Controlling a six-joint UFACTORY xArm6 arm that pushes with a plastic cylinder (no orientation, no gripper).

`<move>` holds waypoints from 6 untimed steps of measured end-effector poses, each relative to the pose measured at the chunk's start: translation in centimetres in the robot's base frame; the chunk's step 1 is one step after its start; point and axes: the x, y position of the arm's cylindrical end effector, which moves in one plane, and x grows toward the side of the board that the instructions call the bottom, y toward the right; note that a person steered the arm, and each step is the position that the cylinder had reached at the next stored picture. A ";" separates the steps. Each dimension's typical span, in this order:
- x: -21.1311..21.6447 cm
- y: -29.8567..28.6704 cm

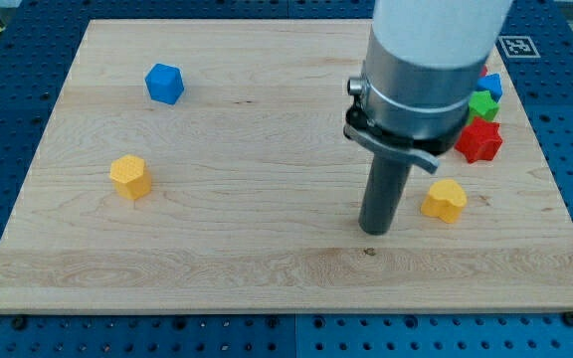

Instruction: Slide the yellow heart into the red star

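Observation:
The yellow heart lies at the view's lower right on the wooden board. The red star lies above and a little right of it, a short gap away. My tip rests on the board just left of the yellow heart and slightly lower, not touching it. The arm's wide body hides part of the blocks at the view's upper right.
A green block and a blue block sit just above the red star, partly hidden by the arm. A blue cube lies at the upper left. A yellow hexagonal block lies at the left. The board's right edge is near the cluster.

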 end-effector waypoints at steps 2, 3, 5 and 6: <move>-4.9 10.3; -5.8 11.0; -3.3 3.9; -5.3 -2.2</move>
